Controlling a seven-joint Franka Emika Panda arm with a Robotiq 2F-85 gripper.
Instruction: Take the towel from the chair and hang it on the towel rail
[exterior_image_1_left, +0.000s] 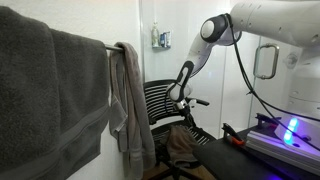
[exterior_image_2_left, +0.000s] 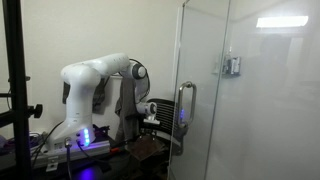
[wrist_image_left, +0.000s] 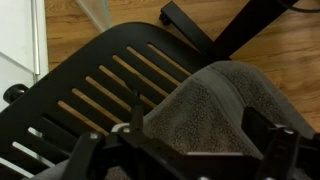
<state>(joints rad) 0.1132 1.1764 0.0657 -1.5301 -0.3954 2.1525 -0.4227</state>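
The taupe towel (wrist_image_left: 215, 100) lies bunched on the black slatted chair (wrist_image_left: 100, 80) and rises in a mound between my fingers in the wrist view. My gripper (wrist_image_left: 198, 150) is open, one finger on each side of the towel. In both exterior views the gripper (exterior_image_1_left: 178, 99) (exterior_image_2_left: 150, 116) hangs in front of the chair's backrest (exterior_image_1_left: 160, 100) (exterior_image_2_left: 158, 116), just above the towel (exterior_image_1_left: 186, 140) (exterior_image_2_left: 150, 148) on the seat. The towel rail (exterior_image_1_left: 111, 47) is a thin bar on the wall to the left.
A large charcoal towel (exterior_image_1_left: 45, 90) and a paler grey narrow towel (exterior_image_1_left: 128, 105) hang on the rail. A glass door with a looped chrome handle (exterior_image_2_left: 185, 110) stands beside the chair. A black bench with a lit device (exterior_image_1_left: 285, 130) is at the right.
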